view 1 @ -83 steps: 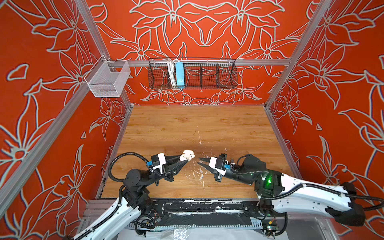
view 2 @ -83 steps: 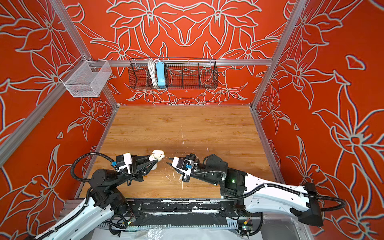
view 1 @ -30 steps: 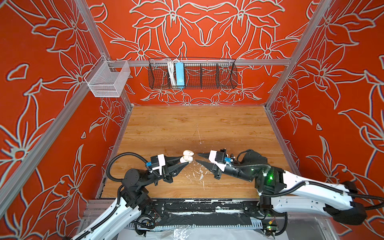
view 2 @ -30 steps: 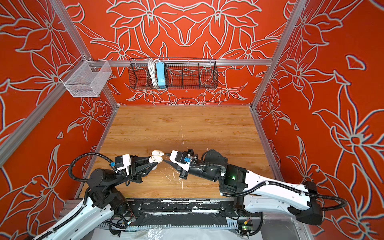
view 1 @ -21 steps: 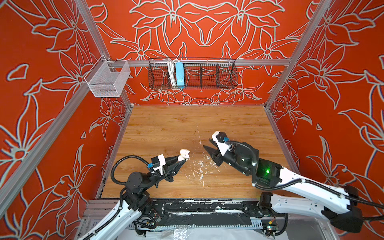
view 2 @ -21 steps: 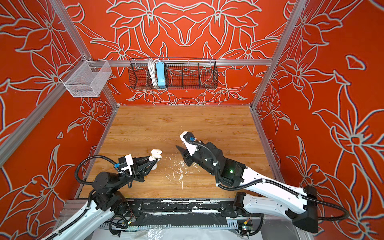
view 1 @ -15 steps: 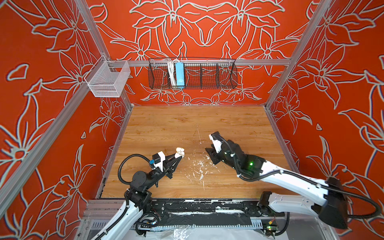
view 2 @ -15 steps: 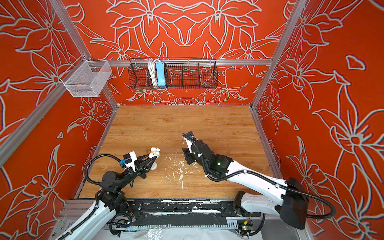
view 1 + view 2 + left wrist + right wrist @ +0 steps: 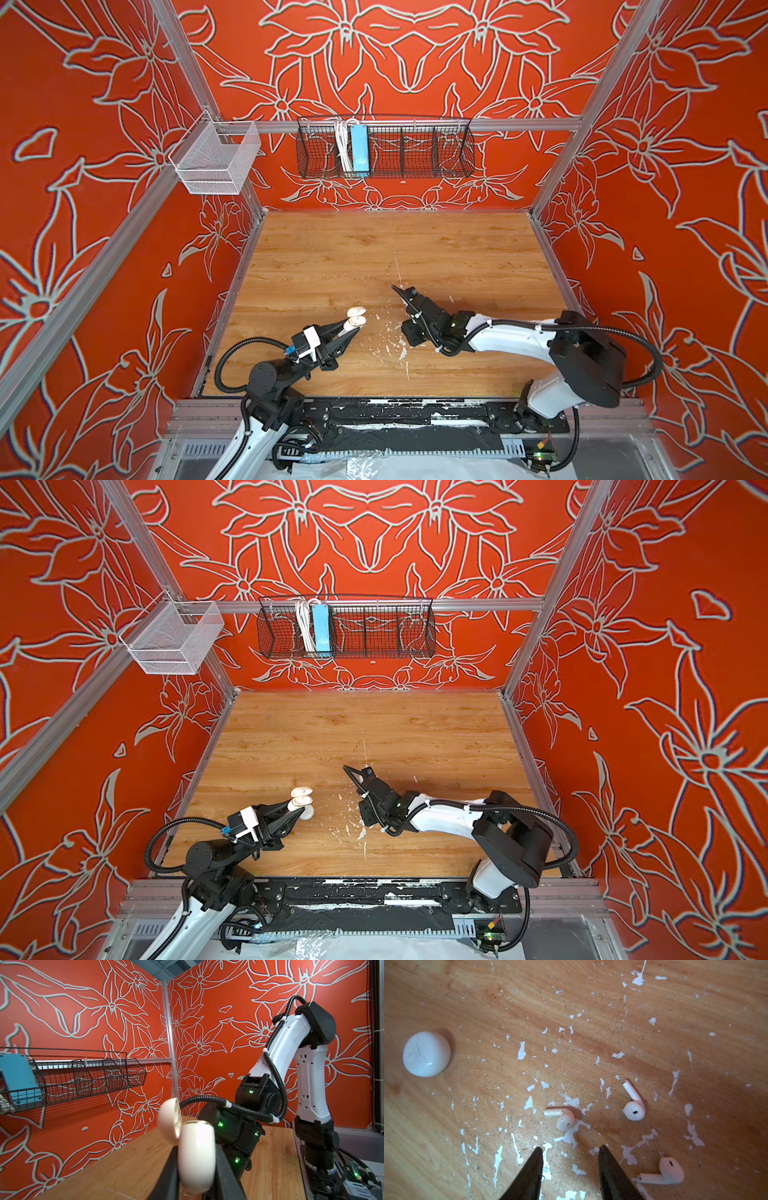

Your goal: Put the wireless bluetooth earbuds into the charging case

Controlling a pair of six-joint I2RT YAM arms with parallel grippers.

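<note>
The charging case [image 9: 357, 320] [image 9: 302, 801] is held clear of the table [image 9: 332, 249] by the left gripper [image 9: 196, 1147]. Its two black fingers are pressed against the sides of the case's lower half. The lid is hinged open and tilted back. In both top views the case is seen just off the table's middle, toward 8 o'clock. The right gripper [image 9: 570, 1147] is seen raised near the middle itself, with the case at about 8 o'clock from it and apart from it. The right gripper's fingers are spread, nothing is held between them, and they are pointed down at the wood. Three white earbuds [image 9: 564, 1119] [image 9: 634, 1108] [image 9: 669, 1172] are shown lying on the table in the right wrist view, apart from one another, among white paint flecks [image 9: 521, 1053]. One is just ahead of the fingertips, a second is near it, and the third is beside the outer edge of one finger. In the top views the earbuds cannot be told from those flecks. A white round disc [image 9: 426, 1053] is seen flat on the wood, well apart from the earbuds. In a top view the disc [image 9: 308, 812] appears just beside the left gripper's fingertips. A black wire basket [image 9: 415, 149] is hung on the back wall at 12 o'clock, and a blue box [image 9: 359, 147] is kept in it.
</note>
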